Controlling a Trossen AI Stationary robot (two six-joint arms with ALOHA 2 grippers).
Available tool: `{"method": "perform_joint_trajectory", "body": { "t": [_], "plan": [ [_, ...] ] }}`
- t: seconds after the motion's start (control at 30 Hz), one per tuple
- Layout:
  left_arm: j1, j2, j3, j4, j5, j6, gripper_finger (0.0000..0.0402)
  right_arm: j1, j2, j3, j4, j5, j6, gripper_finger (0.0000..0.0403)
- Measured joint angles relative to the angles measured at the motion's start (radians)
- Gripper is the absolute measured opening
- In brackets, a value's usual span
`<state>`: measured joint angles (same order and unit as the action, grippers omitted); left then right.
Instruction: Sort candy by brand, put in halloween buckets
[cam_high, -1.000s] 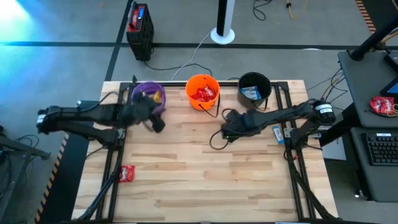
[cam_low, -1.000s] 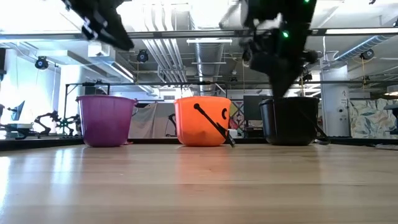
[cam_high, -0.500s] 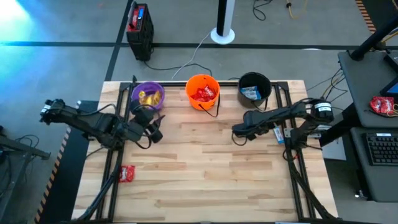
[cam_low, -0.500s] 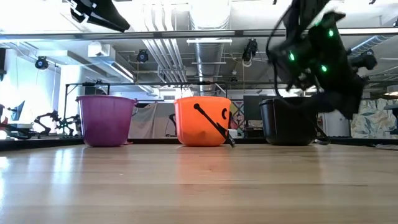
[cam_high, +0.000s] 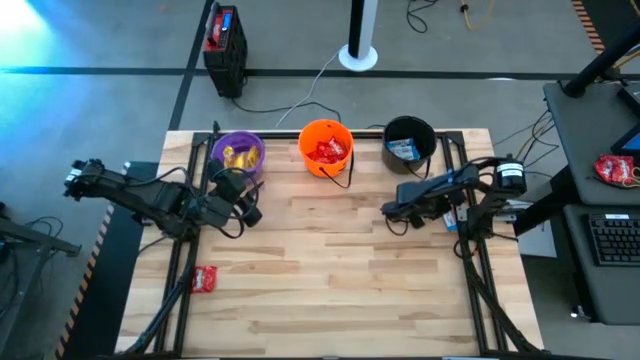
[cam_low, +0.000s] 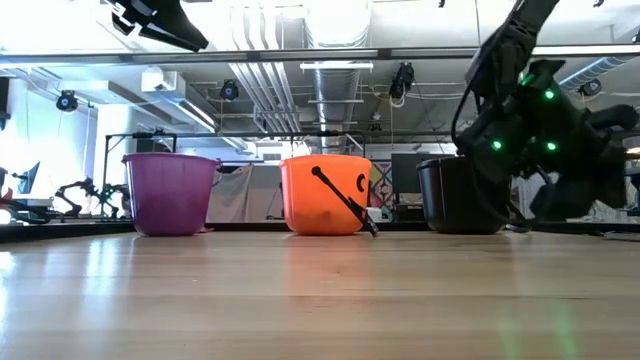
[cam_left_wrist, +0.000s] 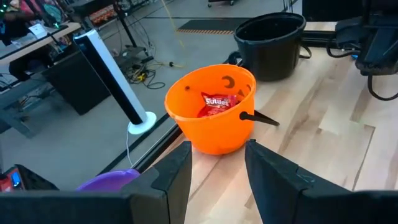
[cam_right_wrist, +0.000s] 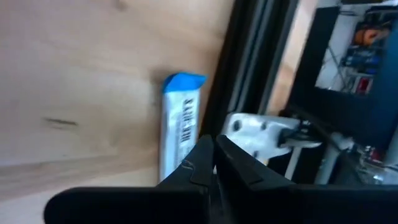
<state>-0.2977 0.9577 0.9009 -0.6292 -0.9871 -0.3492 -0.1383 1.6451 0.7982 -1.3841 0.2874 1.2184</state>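
Three halloween buckets stand along the far edge: purple (cam_high: 238, 155) holding yellow candy, orange (cam_high: 326, 148) holding red candy (cam_left_wrist: 217, 103), black (cam_high: 409, 140) holding blue-and-white candy. A blue-and-white candy bar (cam_right_wrist: 179, 121) lies flat on the table beside the right black rail (cam_right_wrist: 249, 68). My right gripper (cam_right_wrist: 213, 144) is shut, and its tips hang low right next to that bar (cam_high: 448, 220). A red candy (cam_high: 205, 278) lies near the left rail. My left gripper (cam_left_wrist: 217, 168) is open and holds nothing. It hangs high, just in front of the purple bucket (cam_high: 248, 212). My right gripper's shut fingertips (cam_right_wrist: 208, 149) slant down beside the near end of the candy bar (cam_right_wrist: 180, 168), on its rail side. I cannot tell whether they touch it. The bar lies flat on the wood.
Black frame rails run near to far along both sides of the table (cam_high: 330, 290), with a white bracket (cam_right_wrist: 249, 130) on the right one. The orange bucket's black handle (cam_low: 345, 203) hangs down its front. More red packets (cam_high: 615, 168) lie on a side desk beyond the table's right edge.
My right gripper has dropped from high in front of the black bucket and drawn back toward the table's right edge. It no longer points steeply down, but slants toward the candy bar by the rail. My left gripper swung from over the purple bucket toward the near edge, then held still.
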Motion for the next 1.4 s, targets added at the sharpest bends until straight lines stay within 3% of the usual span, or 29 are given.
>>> {"method": "perform_joint_trajectory", "body": {
  "t": [0.4, 0.63, 0.77, 0.93, 1.4],
  "plan": [
    [0.000, 0.000, 0.000, 0.000, -0.001, 0.000, 0.0134, 0.000, 0.000, -0.093, 0.195, -0.060, -0.015, 0.0009],
    [0.000, 0.000, 0.000, 0.000, -0.002, 0.000, 0.0134, 0.006, -0.004, -0.082, 0.279, -0.092, -0.083, 0.0009],
    [0.000, 0.000, 0.000, 0.000, -0.002, 0.000, 0.0134, 0.053, -0.030, -0.008, 0.331, -0.066, -0.106, 0.0009],
    [0.000, 0.001, 0.000, 0.000, -0.001, 0.000, 0.0134, 0.043, -0.040, 0.063, 0.119, 0.032, -0.056, 0.0009],
    [0.000, 0.004, 0.000, 0.000, 0.000, 0.000, 0.0134, -0.083, -0.040, -0.042, 0.107, 0.073, -0.039, 0.0009]
  ]
}}
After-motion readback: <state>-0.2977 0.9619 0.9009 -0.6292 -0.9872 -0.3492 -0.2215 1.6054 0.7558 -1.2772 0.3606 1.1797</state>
